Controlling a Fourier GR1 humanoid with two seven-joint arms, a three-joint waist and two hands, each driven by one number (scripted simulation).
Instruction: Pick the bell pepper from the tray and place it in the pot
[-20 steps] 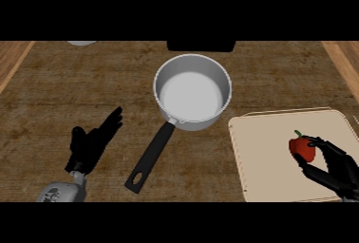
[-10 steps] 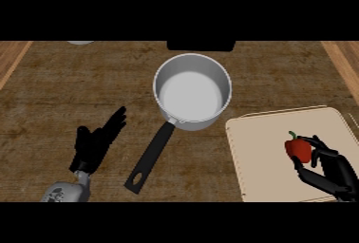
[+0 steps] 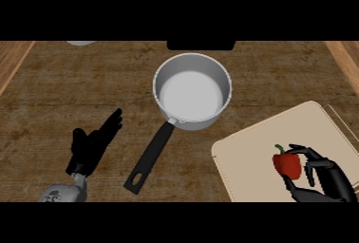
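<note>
A red bell pepper [image 3: 287, 164] with a green stem is over the beige tray [image 3: 252, 152] at the lower right. My right hand [image 3: 324, 178] is curled round it from the right, fingers and thumb against its sides. Whether the pepper rests on the tray or is held just above it I cannot tell. The steel pot [image 3: 191, 91] stands at the centre of the counter, nothing inside it, its black handle [image 3: 151, 157] pointing down-left. My left hand [image 3: 92, 145] rests open at the lower left, fingers straight and pointing up-right, apart from the pot's handle.
A dark object [image 3: 201, 45] sits at the counter's far edge behind the pot, and a pale round object [image 3: 82, 42] shows at the top left. Lighter wooden strips run along both sides of the dark counter [image 3: 77, 90].
My right hand has carried the pepper a little to the left and nearer over the tray. The left hand has stayed about where it was. The pot has stayed where it was.
</note>
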